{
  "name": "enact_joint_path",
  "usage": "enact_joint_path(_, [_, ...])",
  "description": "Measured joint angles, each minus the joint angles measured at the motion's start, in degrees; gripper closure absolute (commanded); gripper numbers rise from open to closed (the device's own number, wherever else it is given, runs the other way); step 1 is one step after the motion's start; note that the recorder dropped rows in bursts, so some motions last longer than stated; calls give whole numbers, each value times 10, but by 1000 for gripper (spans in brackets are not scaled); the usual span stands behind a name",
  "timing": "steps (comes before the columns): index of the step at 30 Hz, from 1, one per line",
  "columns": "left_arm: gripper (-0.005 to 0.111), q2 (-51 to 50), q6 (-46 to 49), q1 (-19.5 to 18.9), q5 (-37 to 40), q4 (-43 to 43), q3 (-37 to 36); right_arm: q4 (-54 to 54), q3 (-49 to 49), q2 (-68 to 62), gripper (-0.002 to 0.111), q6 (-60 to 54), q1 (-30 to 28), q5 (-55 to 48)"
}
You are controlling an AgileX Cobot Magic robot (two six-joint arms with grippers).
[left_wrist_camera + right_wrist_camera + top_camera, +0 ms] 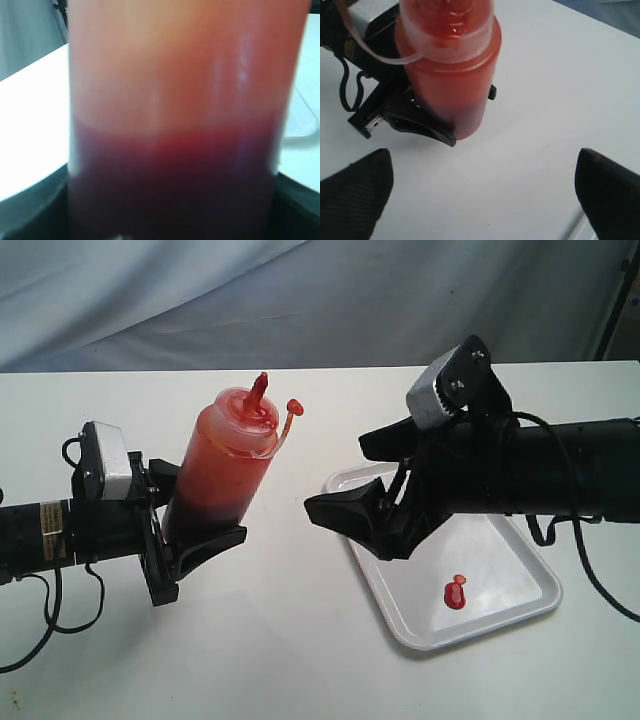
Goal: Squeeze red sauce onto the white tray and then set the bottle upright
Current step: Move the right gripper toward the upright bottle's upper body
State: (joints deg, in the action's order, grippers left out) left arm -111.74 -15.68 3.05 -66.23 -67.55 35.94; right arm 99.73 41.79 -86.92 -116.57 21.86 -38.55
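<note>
Nearest, the white tray (520,600) lies flat on the counter (250,660). It is glossy, low-rimmed and round-cornered, with a small blob of red sauce (455,593) on it. Over the tray's left end hangs the right claw (336,475), spread wide and empty, its tips facing the bottle (225,465). The bottle is off to the left, apart from the tray, with the left claw (190,515) closed on its lower part. It is a translucent, red-stained cylinder with thick dark sauce settled low. Its long axis leans, the pointed nozzle (259,390) up and tipped rightward. The base is held up clear of the counter. Righting it looks like the left arm's job.
</note>
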Motion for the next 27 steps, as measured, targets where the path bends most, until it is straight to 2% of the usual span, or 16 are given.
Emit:
enact_joint_path(5, [107, 2, -1, 0, -2, 0, 0, 1, 0, -44, 19, -52, 45, -2])
enact_joint_path(10, [107, 6, -1, 0, -2, 0, 0, 0, 9, -73, 19, -55, 48, 29])
enact_joint_path(15, [107, 6, -1, 0, -2, 0, 0, 1, 80, -114, 19, -54, 48, 21])
enact_joint_path(22, [107, 6, -1, 0, -2, 0, 0, 1, 151, -196, 25, -54, 48, -27])
enact_joint_path(27, [107, -17, -4, -2, -6, 22, 0, -6, 196, -216, 36, -53, 51, -46])
